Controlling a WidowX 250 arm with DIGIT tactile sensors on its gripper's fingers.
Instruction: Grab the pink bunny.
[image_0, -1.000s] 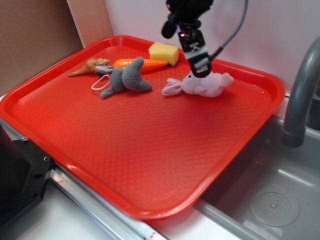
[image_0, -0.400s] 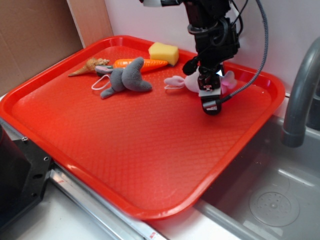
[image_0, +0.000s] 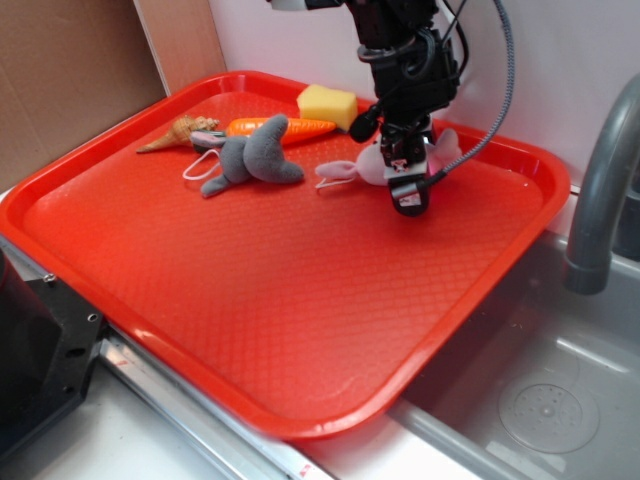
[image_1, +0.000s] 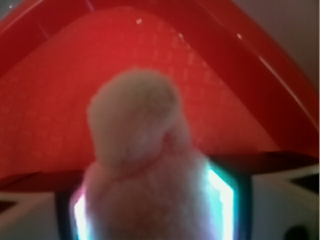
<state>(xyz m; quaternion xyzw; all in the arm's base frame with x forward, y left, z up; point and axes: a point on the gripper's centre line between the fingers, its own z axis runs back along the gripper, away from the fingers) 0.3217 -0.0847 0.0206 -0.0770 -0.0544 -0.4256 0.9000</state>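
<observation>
Pink bunny: small pale plush, lying on its side at the far right of the red tray, near the back rim. Long axis roughly left to right across the tray in the exterior view; floppy ears trailing left toward the grey plush, rounded body end poking out right of the arm. Gripper: lowered directly over the toy's middle, fingers pointing down toward the tray floor, straddling the body crosswise to its long axis. Wrist view: pink fur filling the space between the two fingers, pressed against both inner faces; a rounded lobe, head or limb not determinable, projecting forward past the fingertips. Jaws partly closed, apparently pinching the plush; firmness of hold not confirmable, toy not visibly off the surface. Judged stage: grasp made or nearly made, lift not yet done. Coming move turning on the bunny sitting centred between the fingers, no sideways offset evident. Soft, compressible item; likely to deform under squeeze and possibly slip if held only by fur. Other tray contents, all well apart from the gripper along the back left: yellow sponge block, orange carrot toy, small tan figure. Surface: textured plastic tray, broad bare area in front. Surroundings: steel sink and grey faucet to the right, pale wall behind, cardboard panel at left.
</observation>
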